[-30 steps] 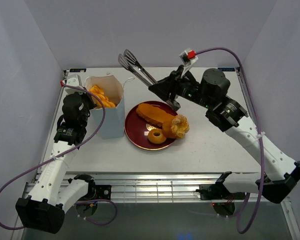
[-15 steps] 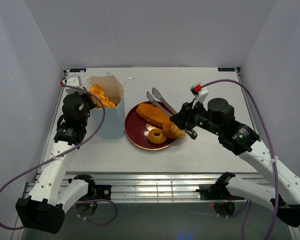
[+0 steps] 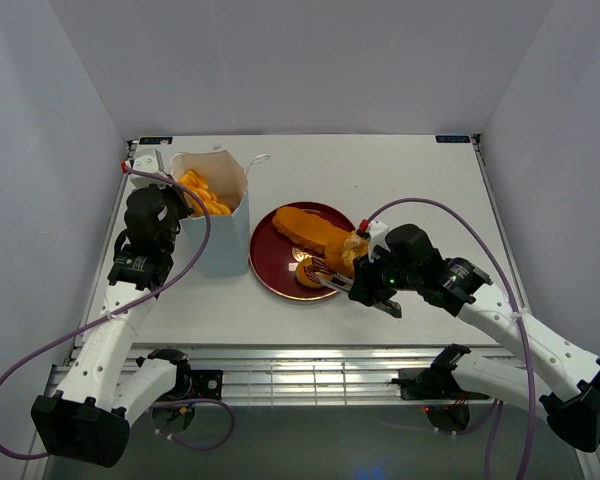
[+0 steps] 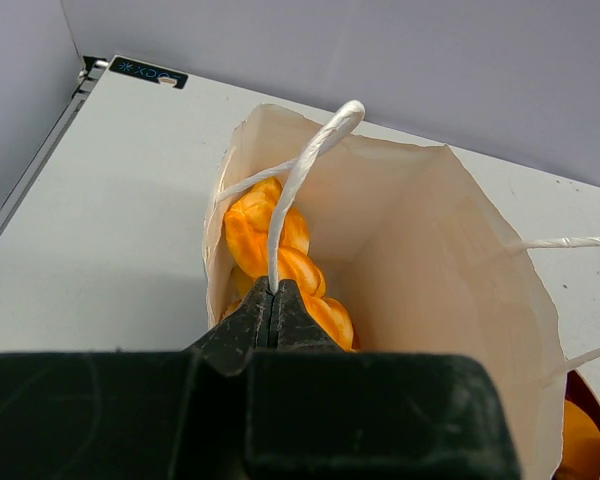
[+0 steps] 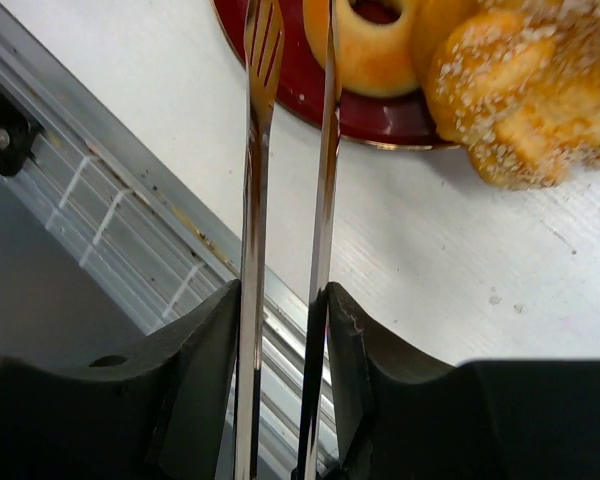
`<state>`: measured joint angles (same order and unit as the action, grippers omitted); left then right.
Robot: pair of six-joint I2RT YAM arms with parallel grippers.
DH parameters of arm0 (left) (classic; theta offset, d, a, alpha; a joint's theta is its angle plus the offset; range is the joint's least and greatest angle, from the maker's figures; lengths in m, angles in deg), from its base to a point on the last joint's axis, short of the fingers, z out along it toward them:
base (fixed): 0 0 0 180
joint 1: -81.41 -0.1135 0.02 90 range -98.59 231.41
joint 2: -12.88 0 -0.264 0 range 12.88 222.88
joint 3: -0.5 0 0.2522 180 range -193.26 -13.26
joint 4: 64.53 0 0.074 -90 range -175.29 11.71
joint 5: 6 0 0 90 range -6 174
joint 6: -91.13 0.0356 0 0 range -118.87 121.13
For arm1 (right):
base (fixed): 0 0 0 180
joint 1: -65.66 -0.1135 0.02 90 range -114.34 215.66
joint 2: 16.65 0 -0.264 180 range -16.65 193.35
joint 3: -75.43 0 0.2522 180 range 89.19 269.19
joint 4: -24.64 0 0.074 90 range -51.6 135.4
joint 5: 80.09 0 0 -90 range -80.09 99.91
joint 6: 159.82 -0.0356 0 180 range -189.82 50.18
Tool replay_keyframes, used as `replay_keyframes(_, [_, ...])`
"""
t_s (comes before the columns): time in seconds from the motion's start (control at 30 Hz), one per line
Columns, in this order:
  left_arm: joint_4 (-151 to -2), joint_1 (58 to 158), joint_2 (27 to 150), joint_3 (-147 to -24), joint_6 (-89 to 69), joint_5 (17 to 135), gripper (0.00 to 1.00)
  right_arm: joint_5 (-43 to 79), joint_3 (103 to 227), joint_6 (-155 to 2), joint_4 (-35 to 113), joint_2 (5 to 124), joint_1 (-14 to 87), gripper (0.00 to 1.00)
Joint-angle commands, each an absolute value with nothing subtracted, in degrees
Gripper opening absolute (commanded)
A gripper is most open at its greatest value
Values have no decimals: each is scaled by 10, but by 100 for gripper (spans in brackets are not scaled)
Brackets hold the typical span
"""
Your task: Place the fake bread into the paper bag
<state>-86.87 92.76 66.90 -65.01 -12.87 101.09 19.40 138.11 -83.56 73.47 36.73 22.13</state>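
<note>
The white paper bag (image 3: 223, 222) stands upright left of the dark red plate (image 3: 271, 265), with orange fake bread (image 3: 202, 192) inside it. My left gripper (image 3: 166, 196) is shut on the bag's cord handle (image 4: 310, 165), and twisted bread (image 4: 280, 250) shows in the open bag (image 4: 430, 260). On the plate lie a long piece (image 3: 313, 227), a sugared piece (image 3: 355, 248) and a ring-shaped piece (image 3: 307, 276). My right gripper (image 3: 365, 285) is shut on metal tongs (image 3: 327, 270). The tongs (image 5: 255, 150) are slightly open, with their tips at the ring piece (image 5: 375, 50).
The plate's rim (image 5: 380, 118) lies some way back from the table's front edge, where a metal rail (image 5: 130, 200) runs. The sugared piece (image 5: 530, 100) sits behind the tongs. The bag's second handle (image 3: 257, 159) hangs over its far side.
My right arm swung the tongs down from above the table's back to the plate's front edge, and their tips now reach the ring piece. The left arm and bag have not moved.
</note>
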Motion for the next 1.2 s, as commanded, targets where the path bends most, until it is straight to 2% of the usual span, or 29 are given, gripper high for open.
replay_keyframes(0.0, [-866,926,668,-660,-128,1001,0,228,1378,-814,728,370,218,45])
replay_keyframes(0.47, [-868,925,669,-661,-128,996,0,198,1378,-779,717,400,214,52])
replay_keyframes(1.17, [-869,926,672,-663,-128,993,0,190,1430,-741,691,451,209,52])
